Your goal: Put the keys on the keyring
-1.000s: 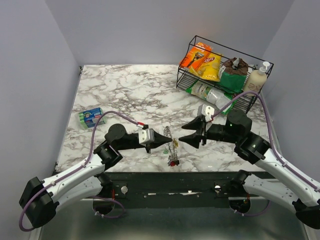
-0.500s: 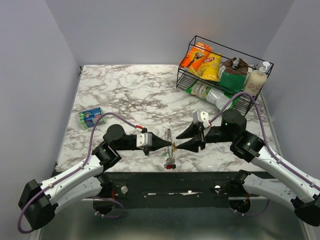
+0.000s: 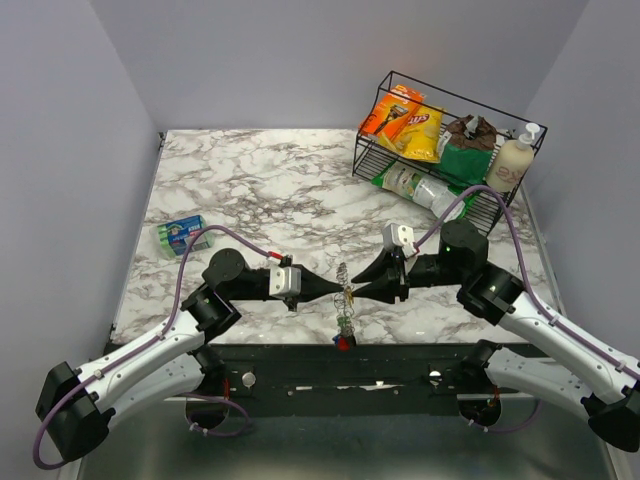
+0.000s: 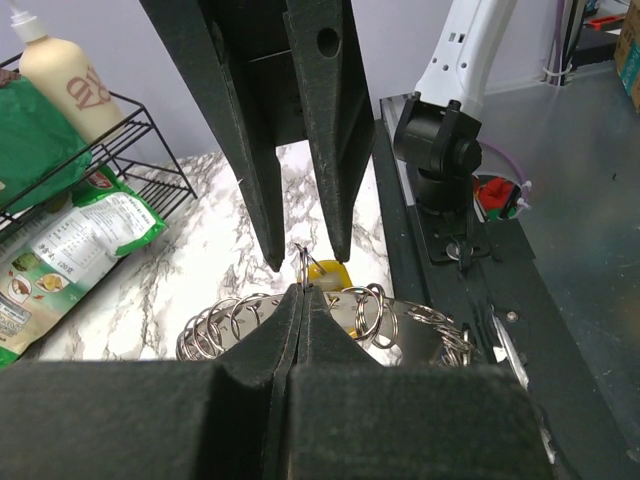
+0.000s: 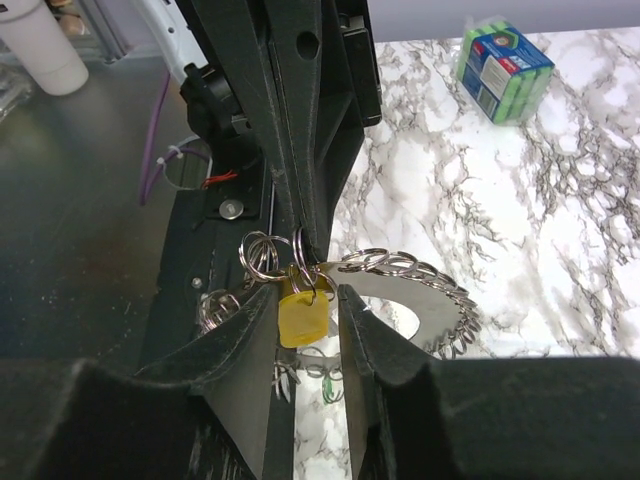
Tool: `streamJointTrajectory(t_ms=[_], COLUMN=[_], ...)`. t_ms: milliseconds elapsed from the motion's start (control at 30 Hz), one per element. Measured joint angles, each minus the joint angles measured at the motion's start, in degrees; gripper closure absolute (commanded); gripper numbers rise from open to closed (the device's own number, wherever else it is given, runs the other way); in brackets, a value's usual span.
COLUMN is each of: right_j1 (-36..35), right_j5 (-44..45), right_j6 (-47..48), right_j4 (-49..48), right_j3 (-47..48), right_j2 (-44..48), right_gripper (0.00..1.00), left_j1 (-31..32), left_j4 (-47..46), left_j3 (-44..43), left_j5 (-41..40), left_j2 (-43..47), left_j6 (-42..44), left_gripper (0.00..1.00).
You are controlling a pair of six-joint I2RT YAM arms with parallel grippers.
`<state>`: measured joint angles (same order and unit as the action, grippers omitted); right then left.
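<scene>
The keyring [image 3: 343, 272] is a thin silvery ring strung with many small split rings, hanging above the table's front edge between both grippers. My left gripper [image 3: 340, 291] is shut on it; the left wrist view shows the tips [image 4: 303, 292] pinching a small split ring of the keyring [image 4: 420, 325]. My right gripper [image 3: 356, 292] is open, its fingers either side of a yellow key [image 5: 303, 315] that hangs from the keyring [image 5: 420, 290]. A red key [image 3: 344, 342] and a green key [image 5: 330, 390] dangle below.
A black wire basket [image 3: 400, 165] with snack bags stands at the back right, a lotion bottle [image 3: 512, 160] at its end. A green sponge pack [image 3: 180, 235] lies at the left. The dark front rail [image 3: 350, 362] runs just below the keys.
Both grippers have moved together and a little toward the front edge. The right gripper has come up to the keyring, its fingers now around the yellow key. The keys hang lower.
</scene>
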<state>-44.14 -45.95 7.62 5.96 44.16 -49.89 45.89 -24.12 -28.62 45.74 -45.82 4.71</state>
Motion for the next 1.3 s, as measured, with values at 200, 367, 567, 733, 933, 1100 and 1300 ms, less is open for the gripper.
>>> streamJointTrajectory(t_ms=[200,367,567,733,933,1100,1300], right_j1=[0.0,0.0,0.0,0.0,0.0,0.02,0.13], right_j5=[-0.11,-0.44,-0.72,-1.27,-1.55,-1.86,-2.62], right_j6=[-0.07,-0.09,-0.07,-0.04,0.0,0.02,0.04], right_j4=[-0.42,-0.7,-0.85,-1.25,-1.9,-2.05,-2.4], right_j3=[-0.11,-0.11,-0.22,-0.26,-0.85,-1.27,-1.29], right_j2=[0.0,-0.37,-0.63,-0.72,-0.96,-1.88,-3.06], right_gripper=[0.71,0.88,0.98,1.0,1.0,1.0,1.0], left_j1=[0.0,0.0,0.0,0.0,0.0,0.0,-0.04], left_j4=[0.0,-0.02,-0.07,-0.31,-0.55,-0.59,-0.28], left_j3=[0.0,0.0,0.0,0.0,0.0,0.0,0.0], left_j5=[0.22,0.26,0.26,0.26,0.28,0.44,1.38], left_j2=[0.0,0.0,0.15,0.48,0.81,1.01,0.92], left_j6=[-0.04,-0.09,-0.24,-0.52,-0.9,-1.16,-1.7], left_gripper=[1.0,1.0,1.0,1.0,1.0,1.0,1.0])
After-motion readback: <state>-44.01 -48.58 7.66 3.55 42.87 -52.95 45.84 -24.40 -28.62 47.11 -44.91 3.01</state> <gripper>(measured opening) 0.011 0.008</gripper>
